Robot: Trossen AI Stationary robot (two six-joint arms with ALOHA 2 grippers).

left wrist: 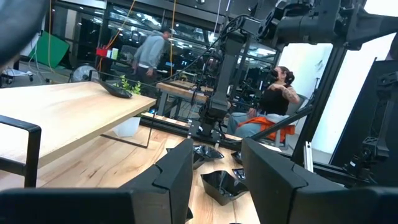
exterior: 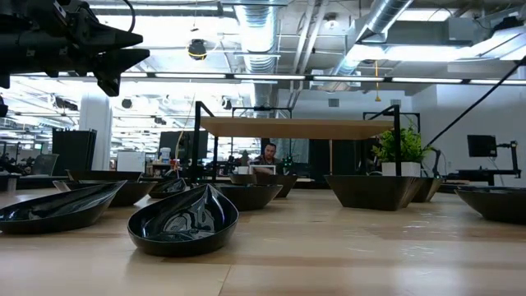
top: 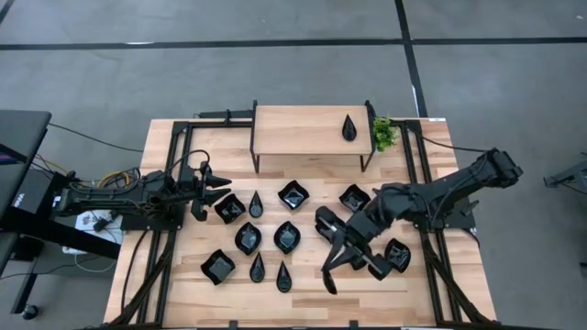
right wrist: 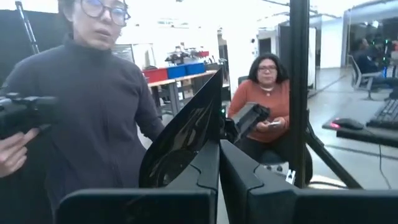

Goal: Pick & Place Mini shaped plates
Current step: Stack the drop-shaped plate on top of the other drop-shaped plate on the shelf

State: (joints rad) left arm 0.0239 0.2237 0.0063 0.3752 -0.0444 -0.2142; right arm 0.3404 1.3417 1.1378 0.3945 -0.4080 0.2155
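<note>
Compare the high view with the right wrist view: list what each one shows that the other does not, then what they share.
Only the high view shows the whole table, the dark plates spread on it, the raised shelf with one teardrop plate, the small plant, and the left hand waiting at the table's left side.

Only the right wrist view shows two people beyond the table: one close in a dark top, one seated in orange.

Both show the right hand shut on a black plate.
</note>
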